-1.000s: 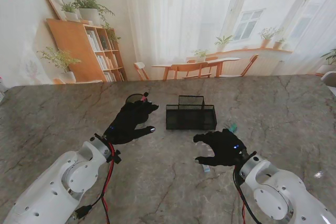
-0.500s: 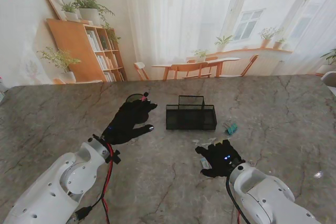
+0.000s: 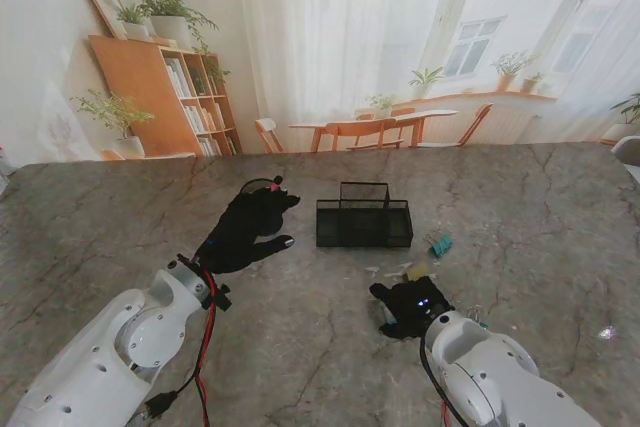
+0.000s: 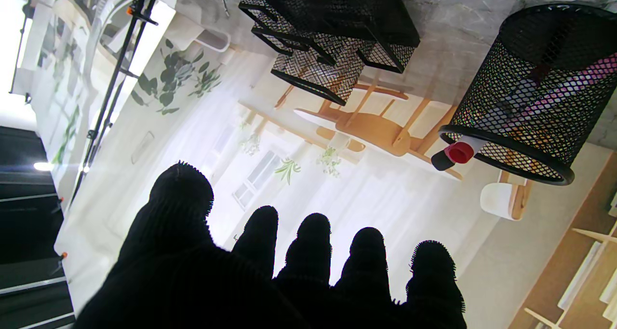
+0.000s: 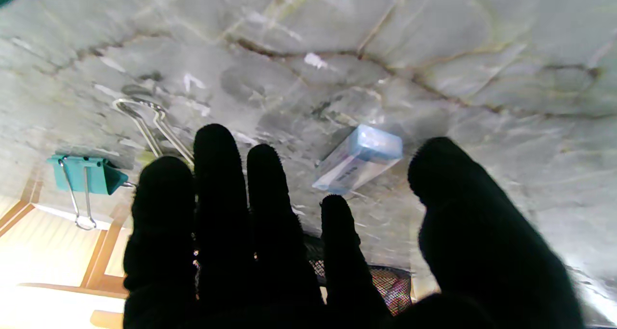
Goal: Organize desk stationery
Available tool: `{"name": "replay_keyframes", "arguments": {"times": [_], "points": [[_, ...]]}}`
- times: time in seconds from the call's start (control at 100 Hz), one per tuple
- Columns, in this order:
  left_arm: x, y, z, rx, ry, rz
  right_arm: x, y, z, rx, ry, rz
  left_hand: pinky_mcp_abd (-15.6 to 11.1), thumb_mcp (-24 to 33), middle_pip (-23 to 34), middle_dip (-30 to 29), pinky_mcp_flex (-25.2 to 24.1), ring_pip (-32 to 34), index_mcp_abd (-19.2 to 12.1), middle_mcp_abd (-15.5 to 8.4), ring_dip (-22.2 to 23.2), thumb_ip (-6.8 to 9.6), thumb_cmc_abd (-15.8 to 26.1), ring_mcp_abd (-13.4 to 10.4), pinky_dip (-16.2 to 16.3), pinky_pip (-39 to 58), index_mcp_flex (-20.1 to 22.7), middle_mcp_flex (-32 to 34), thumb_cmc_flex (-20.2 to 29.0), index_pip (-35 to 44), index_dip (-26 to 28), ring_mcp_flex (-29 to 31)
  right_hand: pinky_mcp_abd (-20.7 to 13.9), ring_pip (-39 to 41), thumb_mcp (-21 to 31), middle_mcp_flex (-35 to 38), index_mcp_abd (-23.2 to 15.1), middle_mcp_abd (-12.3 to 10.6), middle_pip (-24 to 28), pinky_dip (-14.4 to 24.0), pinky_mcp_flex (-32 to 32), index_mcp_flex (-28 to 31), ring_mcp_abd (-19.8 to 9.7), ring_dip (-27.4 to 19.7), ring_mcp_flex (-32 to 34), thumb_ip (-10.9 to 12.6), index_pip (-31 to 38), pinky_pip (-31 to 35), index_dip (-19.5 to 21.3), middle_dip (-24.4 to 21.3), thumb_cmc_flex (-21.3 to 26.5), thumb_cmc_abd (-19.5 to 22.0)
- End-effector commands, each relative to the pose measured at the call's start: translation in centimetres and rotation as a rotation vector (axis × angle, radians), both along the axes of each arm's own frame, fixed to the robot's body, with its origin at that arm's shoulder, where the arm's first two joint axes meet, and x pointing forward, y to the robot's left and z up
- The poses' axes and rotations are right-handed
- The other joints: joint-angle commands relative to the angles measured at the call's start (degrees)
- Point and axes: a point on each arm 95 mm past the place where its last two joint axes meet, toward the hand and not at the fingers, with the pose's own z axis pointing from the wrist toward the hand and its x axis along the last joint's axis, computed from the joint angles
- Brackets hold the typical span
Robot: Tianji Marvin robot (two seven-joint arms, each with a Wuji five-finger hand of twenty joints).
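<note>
My right hand (image 3: 408,305) is down at the table, half open and closing around a small eraser in a pale blue sleeve (image 5: 359,159). The eraser lies on the marble between the thumb and the fingers (image 5: 219,184), and the stand view hides it. A teal binder clip (image 3: 440,244) (image 5: 89,174) lies farther out, to the right of the black mesh organizer (image 3: 363,219) (image 4: 332,25). A second clip's silver handles (image 5: 144,119) show beside the fingers. My left hand (image 3: 245,232) (image 4: 289,271) is open, fingers apart, just short of the round mesh pen cup (image 3: 258,187) (image 4: 525,92), which holds pens, one with a red cap (image 4: 458,151).
The grey marble table (image 3: 120,217) stretches wide on both sides. A small yellowish item (image 3: 418,270) sits just beyond my right hand. A tiny glinting object (image 3: 605,332) lies near the right edge.
My right hand has pulled back toward me and turned, its forearm now pointing more steeply down. It now covers the eraser in the stand view. The left hand has barely moved.
</note>
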Motion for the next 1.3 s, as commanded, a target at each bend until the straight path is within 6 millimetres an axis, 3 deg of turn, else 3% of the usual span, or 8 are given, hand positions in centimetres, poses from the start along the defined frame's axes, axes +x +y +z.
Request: {"name": "replay_keyframes", "arguments": {"times": [0.0,0.13,0.18,0.26,0.37,0.78,1.05,1.29], "points": [[-0.1,-0.2,-0.1,-0.008,0.003,0.000,0.1,-0.3,-1.0,-0.010,0.034,0.000,-0.43,-1.49,-0.14,0.35,-1.11,-0.33,-0.93,-0.04,0.49,-6.85,3.89,-0.39,1.50,-0.05,0.61,0.34,1.52,0.38,0.86,0.38,-0.27,1.28,-0.96,2.62,1.01,-5.53,2.33,-1.43,2.12,1.89,-0.78,-0.89,1.99,1.98,1.41,2.46,2.01,-2.83,2.51,-1.62],[-0.1,-0.1,-0.1,-0.007,0.000,0.005,0.2,-0.2,-1.2,-0.007,0.028,0.006,-0.49,-1.54,-0.09,0.41,-1.10,-0.29,-0.82,-0.13,0.53,-6.87,3.79,-0.42,1.66,-0.01,0.67,0.40,1.69,0.43,0.96,0.43,-2.48,3.24,0.49,6.13,2.19,-9.45,7.87,-2.57,7.30,7.00,-3.94,-1.36,6.33,2.46,4.67,3.68,3.43,-2.88,5.84,-4.88],[-0.1,-0.1,-0.1,-0.007,-0.001,0.006,0.2,-0.2,-1.3,-0.005,0.025,0.016,-0.52,-1.50,-0.11,0.42,-1.10,-0.26,-0.89,-0.07,0.56,-6.86,3.81,-0.44,1.73,0.01,0.66,0.35,1.79,0.45,0.99,0.45,-3.50,3.72,6.73,7.34,3.25,-11.28,10.27,-4.18,8.58,9.89,-5.39,-2.25,7.70,2.11,6.79,4.06,3.93,-4.06,5.11,-7.91],[-0.1,-0.1,-0.1,-0.007,-0.002,0.008,0.1,-0.2,-1.4,-0.006,0.023,0.030,-0.57,-1.49,-0.08,0.47,-1.09,-0.18,-0.72,-0.10,0.63,-6.86,3.76,-0.40,1.85,0.05,0.68,0.36,1.98,0.48,1.06,0.55,-4.59,3.71,18.54,8.95,4.20,-12.86,10.49,-5.57,10.09,13.13,-7.09,-2.90,9.16,-2.64,10.01,4.10,4.96,-4.54,4.76,-15.18],[-0.1,-0.1,-0.1,-0.006,-0.003,0.010,0.0,-0.1,-1.4,-0.005,0.036,0.030,-0.63,-1.47,-0.05,0.53,-1.09,-0.14,-0.82,-0.16,0.69,-6.84,3.73,-0.39,2.03,0.13,0.85,0.41,2.12,0.57,1.15,0.56,-5.47,3.78,24.01,10.89,4.18,-14.04,9.43,-6.44,11.62,15.35,-8.53,-3.09,10.51,-5.50,14.48,4.16,6.74,-5.51,7.40,-20.62],[-0.1,0.0,-0.1,-0.006,-0.006,0.016,0.1,0.2,-1.2,0.045,0.031,0.077,-0.70,-1.51,0.06,0.76,-1.18,0.05,-0.74,-0.02,0.98,-6.84,3.67,-0.43,2.81,0.43,1.22,0.62,2.53,0.77,1.46,0.87,-9.24,6.71,27.90,9.96,-2.08,-18.87,17.58,-9.96,14.96,12.41,-12.82,-5.38,11.91,-7.47,33.33,4.20,3.28,-3.67,10.24,-24.99],[-0.1,0.0,-0.1,-0.010,-0.011,0.021,0.4,0.6,-1.0,0.071,0.035,0.104,-0.80,-1.46,0.11,0.90,-1.19,0.18,-0.53,-0.03,1.19,-6.81,3.72,-0.38,3.17,0.50,1.41,0.73,2.80,0.86,1.62,1.04,-10.26,8.84,29.89,6.18,-6.75,-18.75,22.77,-11.53,16.06,14.34,-14.22,-5.66,10.96,-8.23,40.45,2.26,3.48,3.51,9.16,-27.35],[0.0,0.0,-0.1,-0.012,-0.008,0.022,0.5,0.8,-1.1,0.081,0.051,0.118,-0.88,-1.50,0.12,0.99,-1.15,0.27,-0.58,-0.01,1.33,-6.82,3.74,-0.37,3.41,0.61,1.54,0.77,2.93,0.91,1.73,1.28,-13.19,10.50,31.44,0.68,-11.08,-21.06,33.56,-15.78,21.70,14.14,-16.21,-7.62,13.34,-8.09,46.42,0.10,4.16,9.72,13.01,-28.13]]}}
